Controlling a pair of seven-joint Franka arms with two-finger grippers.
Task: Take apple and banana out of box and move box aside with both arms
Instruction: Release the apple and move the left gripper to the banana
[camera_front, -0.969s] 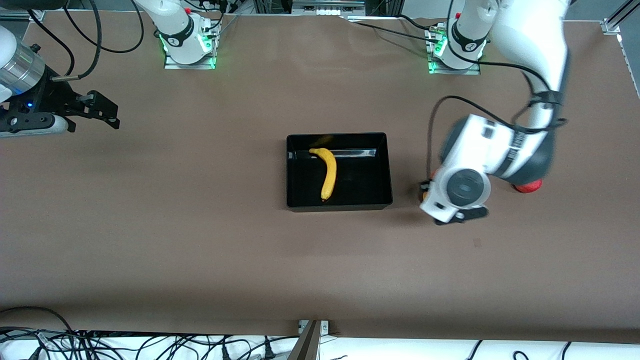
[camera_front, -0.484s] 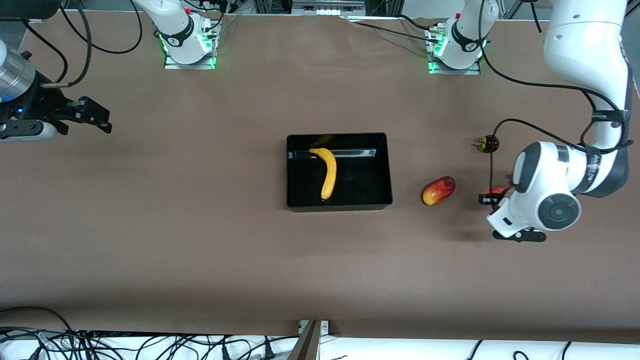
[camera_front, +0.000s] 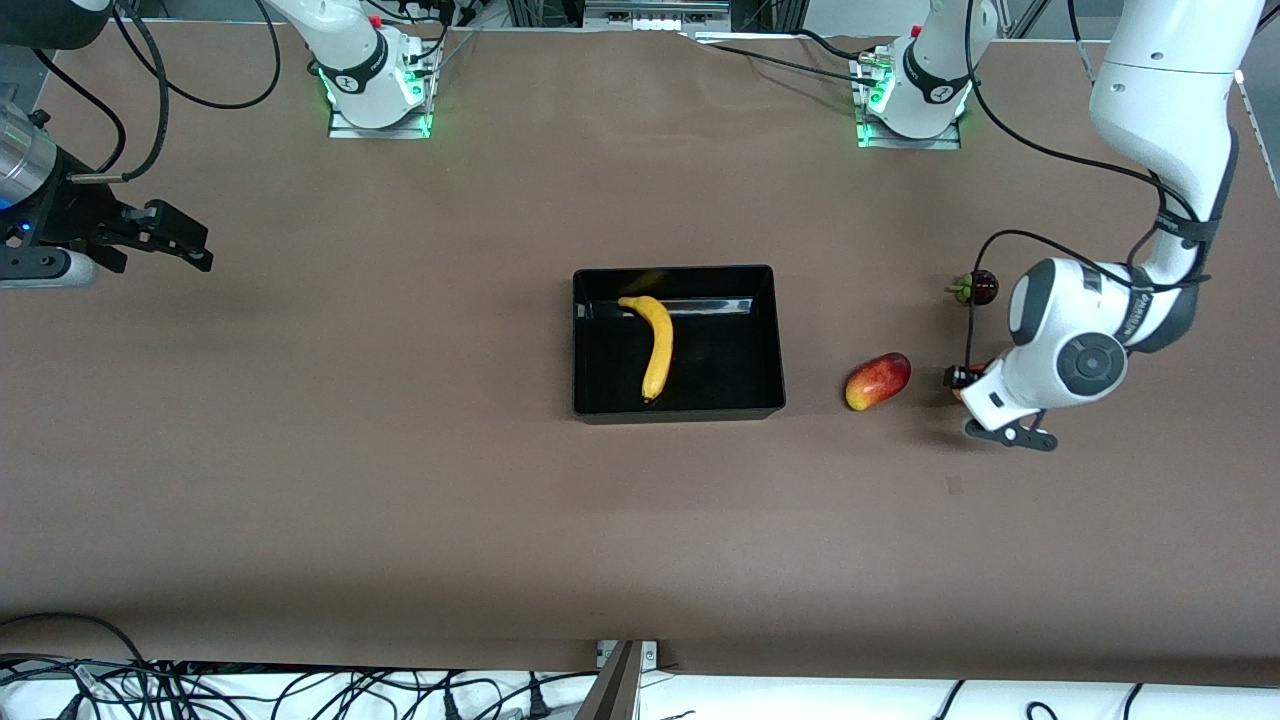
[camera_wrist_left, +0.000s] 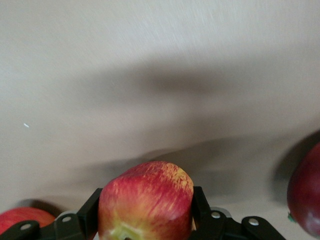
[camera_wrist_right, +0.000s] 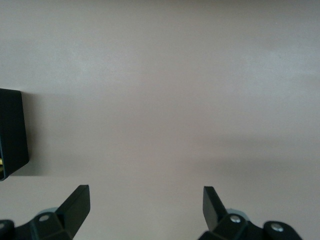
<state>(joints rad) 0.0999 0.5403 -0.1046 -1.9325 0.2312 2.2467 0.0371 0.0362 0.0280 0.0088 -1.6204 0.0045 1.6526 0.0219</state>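
Note:
The black tray (camera_front: 760, 345) sits mid-table with the yellow banana (camera_front: 656, 345) lying in it. My left gripper (camera_front: 958, 385) is low over the table toward the left arm's end, beside the mango. It is shut on the red-yellow apple (camera_wrist_left: 145, 192), which sits between both fingers (camera_wrist_left: 200, 207). In the front view the hand hides almost all of the apple. My right gripper (camera_front: 178, 238) is open and empty at the right arm's end of the table; the right wrist view shows its jaws wide apart (camera_wrist_right: 146, 205) over bare table.
The oblong mango (camera_front: 878, 381) lies between the tray and my left gripper; it also shows in the left wrist view (camera_wrist_left: 22, 218). The dark purple fruit (camera_front: 980, 288) lies farther from the front camera than the gripper. A tray corner (camera_wrist_right: 11, 130) shows in the right wrist view.
My left hand swung from over the mango out to the apple, then shifted back a little toward the mango with the apple between its fingers. My right gripper drew farther toward its end of the table.

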